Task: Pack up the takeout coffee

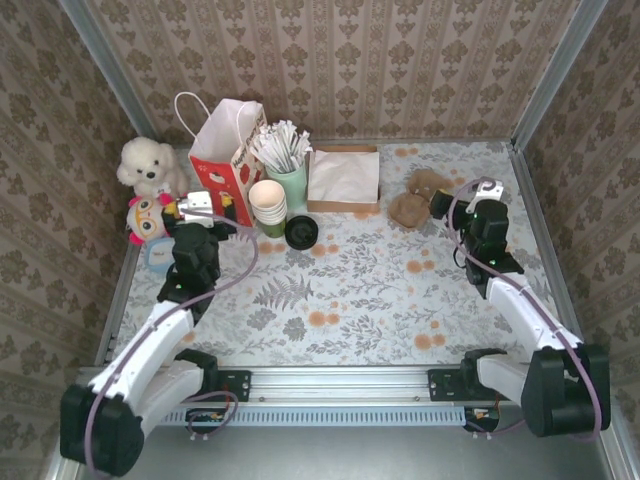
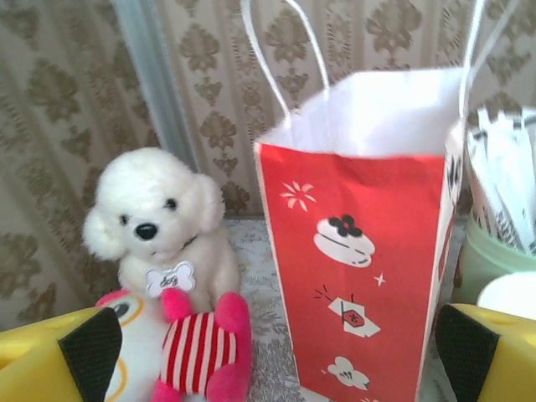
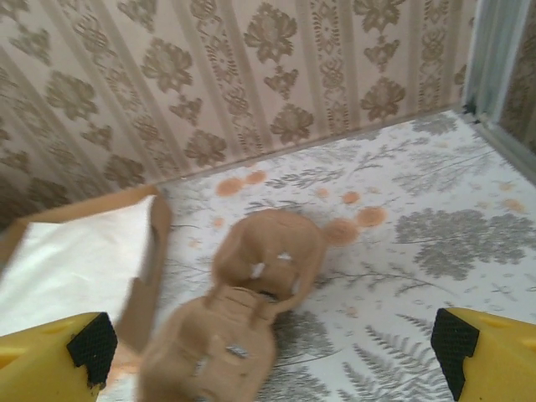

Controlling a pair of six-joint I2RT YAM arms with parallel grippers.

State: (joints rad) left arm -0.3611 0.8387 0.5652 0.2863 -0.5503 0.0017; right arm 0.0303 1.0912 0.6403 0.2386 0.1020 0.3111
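The left fingers point(image 2: 38, 364) gape empty before the red bag point(image 2: 360, 276) — the right fingers point(image 3: 494, 356) likewise open. The coffee cup point(image 1: 301, 232) stands on the counter point(image 1: 370, 290).

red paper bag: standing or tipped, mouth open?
Upright and open: the red paper bag stands on its base, mouth spread upward, white inside showing, handles raised.

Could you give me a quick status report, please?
Both open: left hand facing the red bag, right hand above the brown cup carrier. On the table, coffee cup, not held. Close beside it, cup stack.
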